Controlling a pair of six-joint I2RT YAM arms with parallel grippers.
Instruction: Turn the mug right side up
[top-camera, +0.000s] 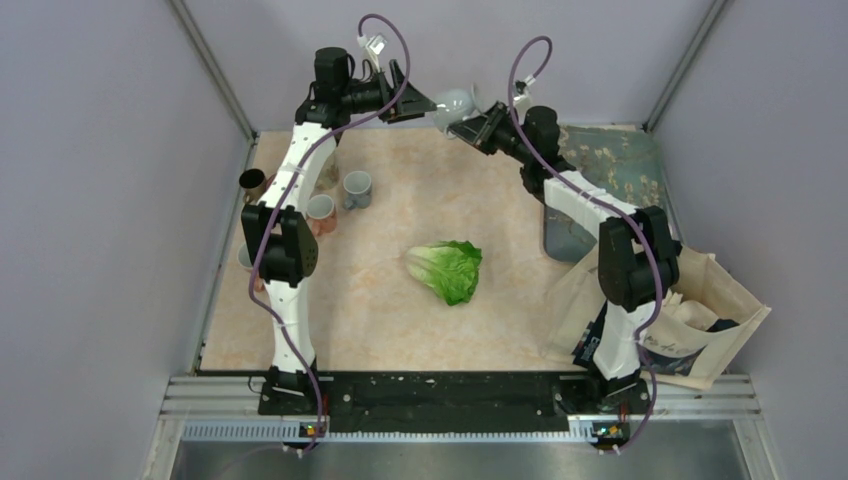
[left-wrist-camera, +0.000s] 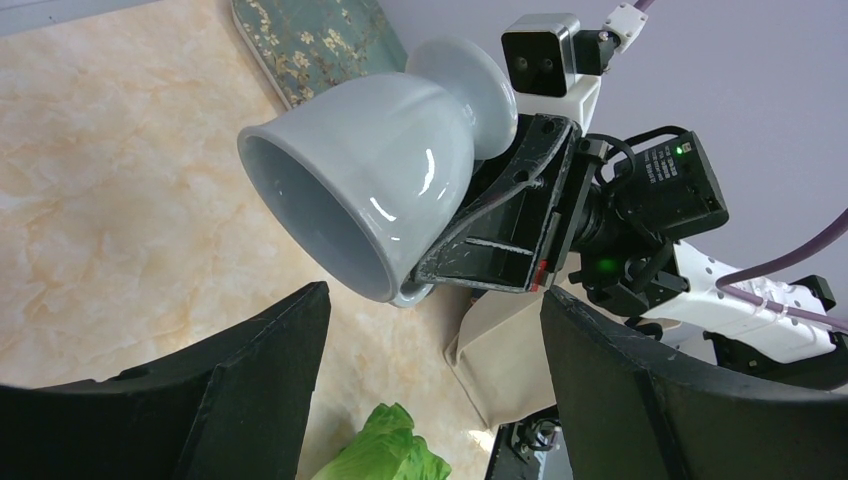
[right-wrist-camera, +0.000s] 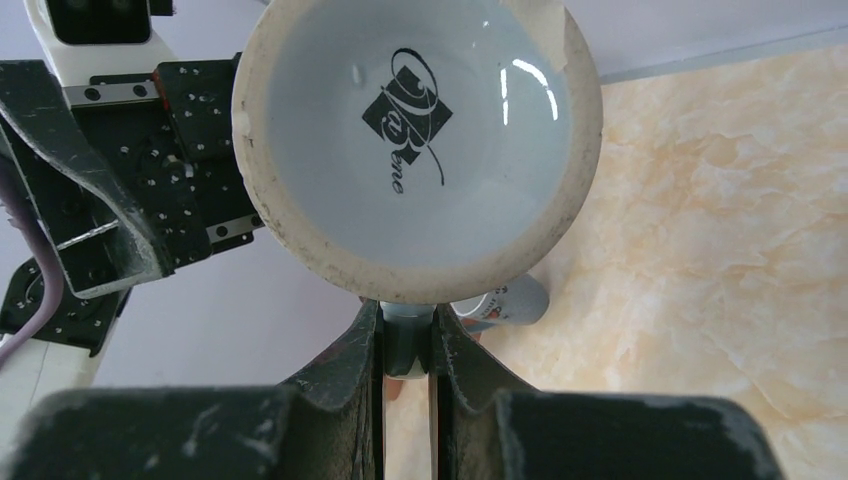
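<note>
Top camera: fixed high, behind the arm bases (top-camera: 290, 385), tilted down; whole table (top-camera: 380, 300) in frame, everything small and far. Left wrist camera: peers out between its own wide-set dark fingers (left-wrist-camera: 250, 390), facing the right gripper (left-wrist-camera: 430, 285) side-on; mug (left-wrist-camera: 370, 190) very near, mid-frame; table beyond, lettuce (left-wrist-camera: 385, 450) at bottom edge. Right wrist camera: sights along its own narrow-set fingers (right-wrist-camera: 345, 370), straight at the mug's base, closer yet; left gripper (right-wrist-camera: 160, 180) behind, at left. Shared: mug in all three; lettuce in top and left wrist views; each wrist view catches the opposite gripper; marbled table throughout.
</note>
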